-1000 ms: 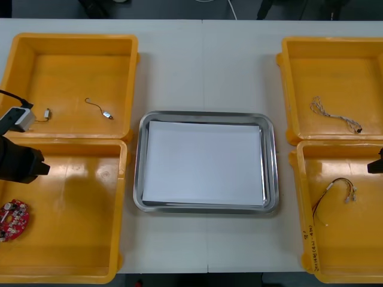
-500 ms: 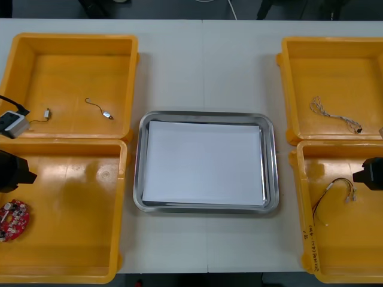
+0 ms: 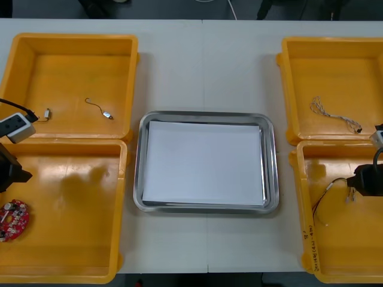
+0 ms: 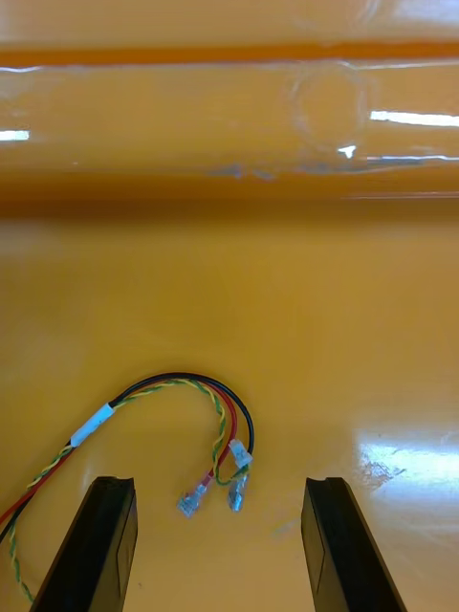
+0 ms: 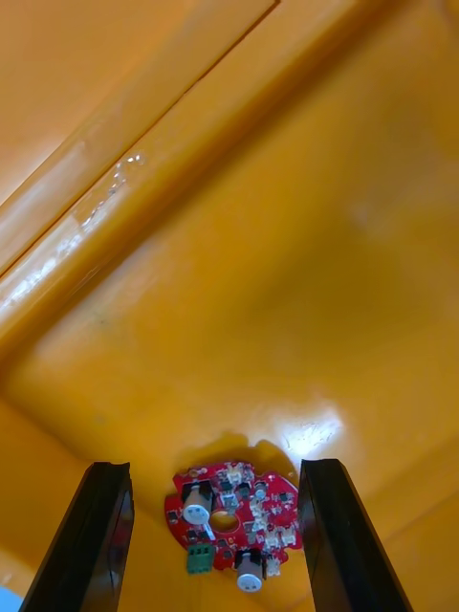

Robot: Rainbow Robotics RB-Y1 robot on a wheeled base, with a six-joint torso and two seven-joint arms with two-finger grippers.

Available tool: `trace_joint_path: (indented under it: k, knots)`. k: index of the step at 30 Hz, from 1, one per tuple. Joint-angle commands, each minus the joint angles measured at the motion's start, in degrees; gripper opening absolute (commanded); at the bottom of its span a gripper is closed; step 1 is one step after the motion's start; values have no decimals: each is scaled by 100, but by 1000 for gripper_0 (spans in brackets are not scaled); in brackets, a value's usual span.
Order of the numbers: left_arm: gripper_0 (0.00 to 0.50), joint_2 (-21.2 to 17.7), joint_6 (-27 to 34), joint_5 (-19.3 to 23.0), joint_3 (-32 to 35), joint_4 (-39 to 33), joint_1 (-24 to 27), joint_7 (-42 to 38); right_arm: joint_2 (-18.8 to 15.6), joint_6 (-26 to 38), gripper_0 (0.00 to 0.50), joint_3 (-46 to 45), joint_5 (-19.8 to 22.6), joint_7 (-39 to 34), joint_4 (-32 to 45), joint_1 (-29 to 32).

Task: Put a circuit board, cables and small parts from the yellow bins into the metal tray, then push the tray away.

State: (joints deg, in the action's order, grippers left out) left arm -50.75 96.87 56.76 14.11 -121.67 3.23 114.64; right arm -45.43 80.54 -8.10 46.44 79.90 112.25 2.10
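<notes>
A round red circuit board (image 3: pixel 12 219) lies at the left end of the near left yellow bin (image 3: pixel 66 266). My left gripper (image 3: pixel 9 170) hovers just beyond it, open. In the left wrist view the board (image 5: pixel 234 526) sits low between the two black fingers (image 5: pixel 100 535) of the left gripper (image 5: pixel 215 469), untouched. My right gripper (image 3: pixel 366 179) hangs open over the near right yellow bin (image 3: pixel 308 239), beside a red and yellow cable (image 3: pixel 333 190). In the right wrist view the cable (image 4: pixel 182 382) ends in small connectors between the open fingers of the right gripper (image 4: pixel 219 483).
The metal tray (image 3: pixel 139 161), white inside, lies between the bins. The far left bin (image 3: pixel 72 40) holds two small metal parts (image 3: pixel 106 115) on short wires. A pale twisted cable (image 3: pixel 335 115) lies in the far right bin (image 3: pixel 329 43).
The left gripper has drawn back toward the left edge, nearer the circuit board. The right gripper has come in from the right edge toward the red and yellow cable.
</notes>
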Motion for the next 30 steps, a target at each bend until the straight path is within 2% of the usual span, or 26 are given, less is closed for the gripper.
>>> trace_joint_path:
  k: [1, 3, 10, 19, 30]
  knots:
    - [500, -585, -415, 362, -207, 206, -244, 428, 34, -179, 500, 186, -118, 350, -54, 89]
    - [500, -725, -617, 520, -277, 399, -261, 744, 43, -240, 500, 247, -188, 359, -98, 98]
    - [500, -1095, -1100, 643, -550, 786, -270, 1658, 43, -477, 500, 379, -364, 394, -106, 168]
    - [500, -1719, -1918, 696, -1139, 786, -437, 2238, 113, -811, 500, 581, -759, 350, -106, 326]
    - [500, -2448, -2744, 810, -1675, 821, -666, 2766, 386, -829, 500, 581, -944, 315, -106, 405]
